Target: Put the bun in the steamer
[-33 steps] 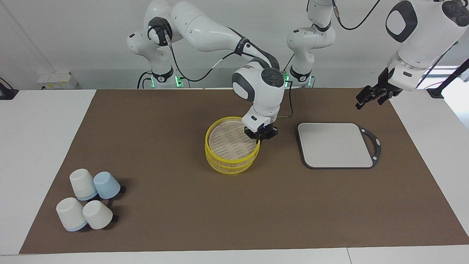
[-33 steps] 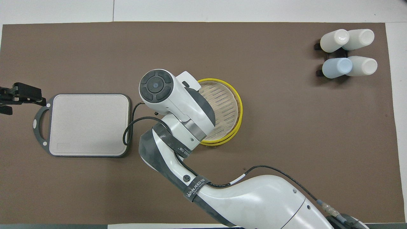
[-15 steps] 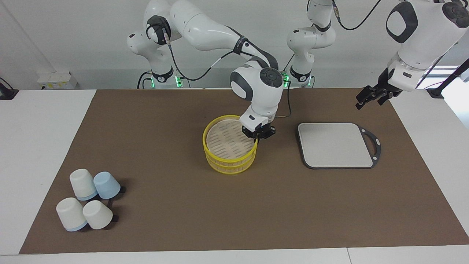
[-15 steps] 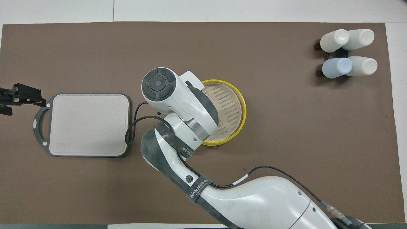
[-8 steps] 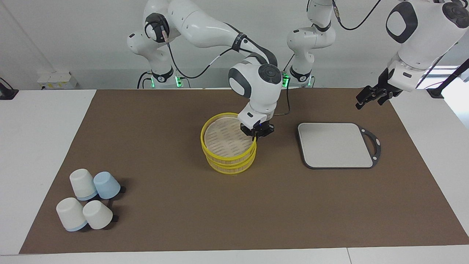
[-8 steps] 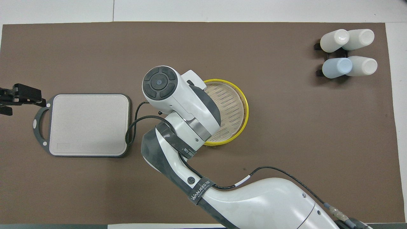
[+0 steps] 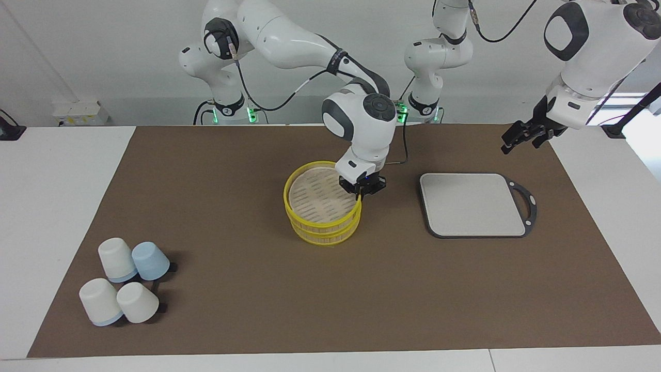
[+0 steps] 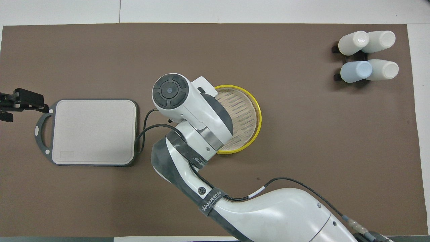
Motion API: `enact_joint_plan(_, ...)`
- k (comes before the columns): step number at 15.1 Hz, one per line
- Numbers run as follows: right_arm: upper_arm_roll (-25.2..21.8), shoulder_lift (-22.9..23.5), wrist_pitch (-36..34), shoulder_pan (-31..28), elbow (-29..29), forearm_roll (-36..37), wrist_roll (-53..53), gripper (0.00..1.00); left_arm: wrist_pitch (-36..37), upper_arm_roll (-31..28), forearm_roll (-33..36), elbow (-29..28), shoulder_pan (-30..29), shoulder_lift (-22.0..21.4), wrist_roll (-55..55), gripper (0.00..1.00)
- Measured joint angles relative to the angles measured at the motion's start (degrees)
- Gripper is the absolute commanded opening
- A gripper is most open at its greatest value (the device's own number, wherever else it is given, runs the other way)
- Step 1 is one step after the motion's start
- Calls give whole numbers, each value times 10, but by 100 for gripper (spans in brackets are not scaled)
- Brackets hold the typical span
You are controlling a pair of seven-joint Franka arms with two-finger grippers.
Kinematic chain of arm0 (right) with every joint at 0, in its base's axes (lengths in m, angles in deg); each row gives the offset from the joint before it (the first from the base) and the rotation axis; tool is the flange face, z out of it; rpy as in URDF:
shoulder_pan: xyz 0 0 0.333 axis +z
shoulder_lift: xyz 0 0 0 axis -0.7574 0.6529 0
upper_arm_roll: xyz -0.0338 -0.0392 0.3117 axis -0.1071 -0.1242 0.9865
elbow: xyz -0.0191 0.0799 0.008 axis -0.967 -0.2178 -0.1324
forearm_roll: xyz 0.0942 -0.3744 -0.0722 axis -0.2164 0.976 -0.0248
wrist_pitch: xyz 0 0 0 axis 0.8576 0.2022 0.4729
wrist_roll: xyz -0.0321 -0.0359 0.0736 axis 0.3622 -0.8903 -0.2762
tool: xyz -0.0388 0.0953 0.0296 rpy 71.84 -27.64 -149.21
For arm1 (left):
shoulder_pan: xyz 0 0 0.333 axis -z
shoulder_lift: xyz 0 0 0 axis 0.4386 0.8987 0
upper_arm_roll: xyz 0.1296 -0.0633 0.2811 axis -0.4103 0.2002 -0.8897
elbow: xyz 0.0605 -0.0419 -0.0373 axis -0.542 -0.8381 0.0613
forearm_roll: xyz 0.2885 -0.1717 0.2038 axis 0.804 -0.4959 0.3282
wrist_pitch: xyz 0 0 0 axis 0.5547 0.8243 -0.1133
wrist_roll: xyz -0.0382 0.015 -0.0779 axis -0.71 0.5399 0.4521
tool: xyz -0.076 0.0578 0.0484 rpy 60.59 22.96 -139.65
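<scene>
1. Pinching item: right gripper [image 7: 362, 193], middle of the frame in the facing view. Jaws pressed together on the yellow rim of the lid [image 7: 310, 199], at the edge nearest the grey board [image 7: 472, 204]. An edge grip like this probably serves to lift the lid clear.
2. Steamer [image 7: 325, 232]: centre of the table [image 7: 232, 155], with the lid sitting slightly askew on its lower tier.
3. Bun: not visible in either view. It may lie under the lid, or be absent.
4. Left gripper [image 7: 519, 137]: upper corner of the facing view, in the air over the table edge by the board's handle. Jaws spread, holding nothing; waiting.
5. Cups [image 7: 124, 281]: a cluster of four in the lower corner, at the right arm's end.
</scene>
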Motion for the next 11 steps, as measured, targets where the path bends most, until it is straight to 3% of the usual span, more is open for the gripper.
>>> enact_joint_plan(11,2,-4,10,3,9,-1,0,0,0,1,0,0,0,0,0,100)
